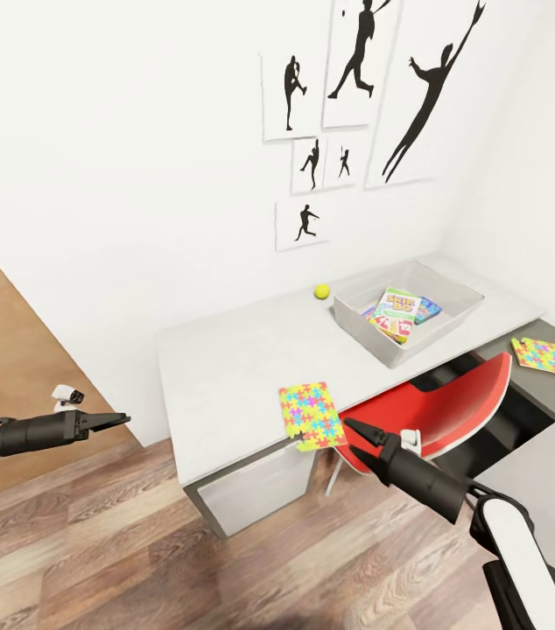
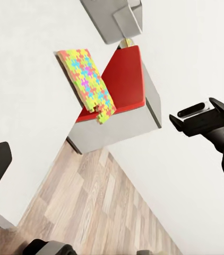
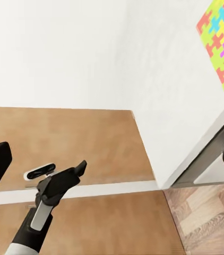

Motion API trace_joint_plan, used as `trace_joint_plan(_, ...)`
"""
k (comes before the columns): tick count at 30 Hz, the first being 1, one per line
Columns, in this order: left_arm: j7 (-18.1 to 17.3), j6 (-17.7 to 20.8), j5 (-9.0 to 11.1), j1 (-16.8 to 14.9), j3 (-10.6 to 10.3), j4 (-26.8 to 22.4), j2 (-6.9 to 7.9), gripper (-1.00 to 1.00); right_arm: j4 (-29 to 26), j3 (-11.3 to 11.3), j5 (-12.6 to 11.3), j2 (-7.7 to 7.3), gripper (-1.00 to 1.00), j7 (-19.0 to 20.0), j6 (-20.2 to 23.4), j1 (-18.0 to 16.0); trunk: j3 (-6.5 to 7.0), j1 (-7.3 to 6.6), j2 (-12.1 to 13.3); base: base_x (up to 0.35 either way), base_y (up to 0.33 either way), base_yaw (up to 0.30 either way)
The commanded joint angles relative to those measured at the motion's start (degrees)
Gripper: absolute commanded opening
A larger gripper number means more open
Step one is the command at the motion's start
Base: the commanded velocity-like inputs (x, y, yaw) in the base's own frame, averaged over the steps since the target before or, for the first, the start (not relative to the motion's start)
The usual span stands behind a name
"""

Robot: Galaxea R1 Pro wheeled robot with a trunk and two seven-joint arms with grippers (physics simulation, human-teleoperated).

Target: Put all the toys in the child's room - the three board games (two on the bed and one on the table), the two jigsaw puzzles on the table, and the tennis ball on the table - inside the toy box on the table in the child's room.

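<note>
Table (image 1: 225,376) top mostly bare — red chair (image 1: 435,407) seemingly crowds its front.

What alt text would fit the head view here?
A light-grey table holds a toy box with board games inside, a tennis ball beside it, and a jigsaw puzzle overhanging the front edge near the right gripper.

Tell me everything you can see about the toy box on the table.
The toy box is a translucent grey bin, plastic by its look, rectangular with low sloping walls and a rim. It stands upright and open on the far right part of the light-grey table, near the white wall. Inside lie colourful board games, overlapping and tilted. The tennis ball rests on the table beside it, apart from its wall. No gripper touches it.
</note>
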Motion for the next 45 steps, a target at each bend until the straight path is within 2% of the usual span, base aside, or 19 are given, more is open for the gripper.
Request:
trace_joint_plan(1, -0.16, 0.62, 0.33, -0.06, -0.36, 0.04, 0.10, 1.00, 0.01, -0.16, 0.72, 0.01, 1.00, 1.05, 0.23, -0.05, -0.10, 0.03, -0.11, 0.000, 0.000, -0.003)
trace_joint_plan(5, -0.16, 0.65, 0.35, -0.06, -0.33, 0.19, 0.29, 1.00, 0.06, -0.79, 1.03, -0.02, 1.00, 2.46, 0.12, -0.04, -0.10, 0.03, -0.11, 0.000, 0.000, -0.001)
trace_joint_plan(14, -0.16, 0.66, 0.36, -0.06, -0.32, 0.35, 0.48, 1.00, 0.07, -1.70, 1.07, 0.01, 1.00, 3.03, 0.12, -0.04, -0.09, 0.03, -0.11, 0.000, 0.000, 0.000)
trace_joint_plan(15, -0.16, 0.66, 0.36, -0.06, -0.32, 0.36, 0.49, 1.00, 0.07, -2.00, 1.07, 0.01, 1.00, 3.05, 0.13, -0.04, -0.09, 0.03, -0.11, 0.000, 0.000, 0.000)
trace_joint_plan(16, -0.16, 0.66, 0.42, -0.06, -0.34, 0.37, 0.45, 1.00, 0.03, -3.78, 1.03, 0.01, 1.00, 3.29, 0.18, -0.04, -0.09, 0.03, -0.11, 0.000, 0.000, 0.000)
trace_joint_plan(19, -0.16, 0.66, 0.44, -0.06, -0.34, 0.38, 0.43, 1.00, 0.04, -4.28, 1.04, 0.01, 1.00, 3.78, 0.17, -0.04, -0.09, 0.03, -0.11, 0.000, 0.000, 0.000)
trace_joint_plan(38, -0.16, 0.75, 0.52, -0.06, -0.31, 0.38, 0.51, 1.00, 0.07, -4.64, 1.06, 0.03, 1.00, 4.58, 0.08, -0.04, -0.08, 0.03, -0.11, -0.037, -0.018, 0.000)
trace_joint_plan(45, -0.16, 0.75, 0.42, -0.06, -0.38, 0.38, 0.45, 1.00, 0.07, -4.70, 1.06, 0.02, 1.00, 4.63, 0.07, -0.02, 0.39, 0.03, -0.11, -0.075, -0.080, 0.000)
